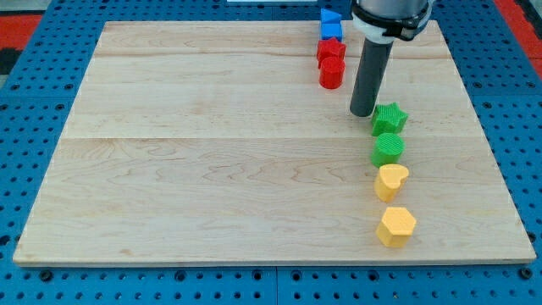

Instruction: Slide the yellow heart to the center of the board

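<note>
Your rod ends in my tip [362, 113], which rests on the board [212, 169] near the view's upper right; it has no jaws to open or close, so it grips nothing and can only push. Right now it stands just to the view's left of the green star [390, 118], close enough that it may be touching the star's edge, though the rod's shadow makes that hard to tell.

Below the star, towards the view's bottom, sits the green round block [389, 149], and directly under that, the yellow heart [391, 180], your task block. The heart lies almost against the green round block and well to the view's right of the board's middle. Further down is the yellow hexagon [396, 226], a little apart from the heart. These four form a loose column down the right side.

Up at the view's top, to the tip's left, a red star-like block [331, 50] and a red cylinder [331, 74] are stacked close in line, with a blue block [330, 23] above them at the board's edge; its shape is clear of the arm.

By my reading, the tip is not yet placed to move the heart. To send it towards the centre, you need the tip on the heart's right side, pushing to the view's left and slightly up. The column explains the difficulty: the green blocks crowd the heart from above, so a careless approach downwards would shove them into it. Coming round the right of the column looks like the cleaner route.
</note>
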You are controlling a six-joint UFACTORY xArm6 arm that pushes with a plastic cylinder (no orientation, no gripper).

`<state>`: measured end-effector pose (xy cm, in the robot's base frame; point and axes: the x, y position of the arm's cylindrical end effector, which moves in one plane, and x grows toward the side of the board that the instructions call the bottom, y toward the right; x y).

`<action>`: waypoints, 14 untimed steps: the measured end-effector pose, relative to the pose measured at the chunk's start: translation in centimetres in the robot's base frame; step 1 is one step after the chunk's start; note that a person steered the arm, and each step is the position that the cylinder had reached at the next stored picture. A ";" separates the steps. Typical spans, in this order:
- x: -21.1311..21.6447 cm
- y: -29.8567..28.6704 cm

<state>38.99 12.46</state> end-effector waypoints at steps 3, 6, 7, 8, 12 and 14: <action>-1.0 3.4; 19.8 13.6; 21.3 12.5; 20.0 10.8; 14.5 -1.7; 11.4 -3.6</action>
<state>50.35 8.86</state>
